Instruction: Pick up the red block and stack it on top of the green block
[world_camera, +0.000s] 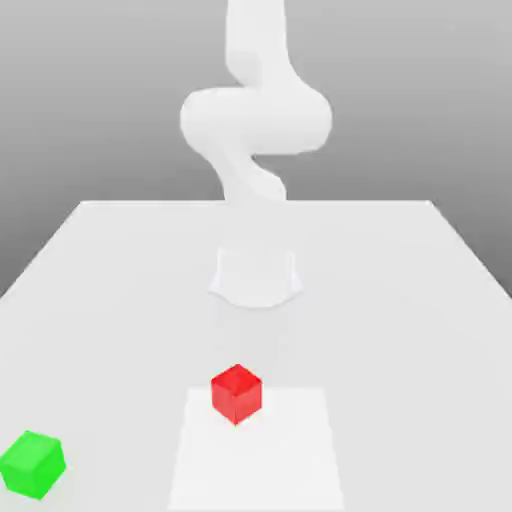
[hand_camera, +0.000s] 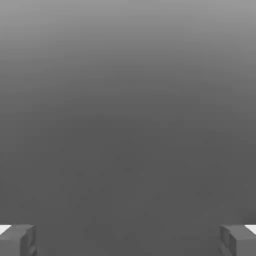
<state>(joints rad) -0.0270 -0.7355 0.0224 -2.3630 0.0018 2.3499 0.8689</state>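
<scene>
1 green block (world_camera: 32, 465), 1 red block (world_camera: 237, 392), well apart.

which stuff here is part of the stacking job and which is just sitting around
Part of the job: red block, green block, gripper, open with nothing between its fingers.

Just there: white table, paler square patch under the red block.

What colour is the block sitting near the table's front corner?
Green; the block shows best in the exterior view, at that view's lower left.
</scene>
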